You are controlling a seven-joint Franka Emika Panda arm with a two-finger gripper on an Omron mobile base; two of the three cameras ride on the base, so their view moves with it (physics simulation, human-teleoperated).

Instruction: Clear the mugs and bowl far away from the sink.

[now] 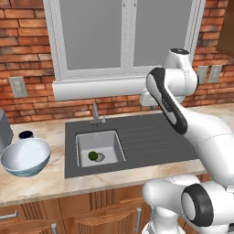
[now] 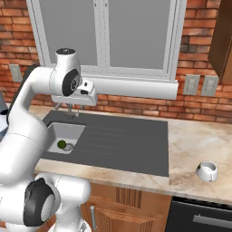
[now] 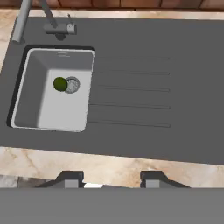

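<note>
Fingers (image 3: 111,178): two dark tips at the bottom of the hand view, standing apart with nothing between them; they hang over the front edge of the surface, pointing down at the sink.
Arm: in the left base view it rises from the lower right of the frame and bends over the drainboard, its hand at the right of centre in front of the window sill; in the right base view it fills the left side.
Sink (image 1: 137,144): dark grey unit at the centre of the left base view, set into the pale stone surface (image 1: 41,183); lighter basin at its left, ribbed drainboard at its right.
Faucet (image 1: 95,114): small and metal, at the back edge of the sink above the basin.
Green ball (image 1: 93,156): small round green thing on the basin floor, just beside the drain.
Bowl (image 1: 25,156): large, white inside, pale blue outside, at the left edge of the left base view on the surface, left of the sink and apart from it.
Navy mug (image 1: 26,135): dark rim showing just behind the bowl, straight above it, near the left edge of the frame.
White mug (image 2: 207,171): squat, at the lower right of the right base view, on the surface right of the sink and well apart from it.
Toaster (image 1: 4,131): silver, cut by the left edge of the left base view, behind the bowl.
Wall: red brick with a white window above the sink.
</note>
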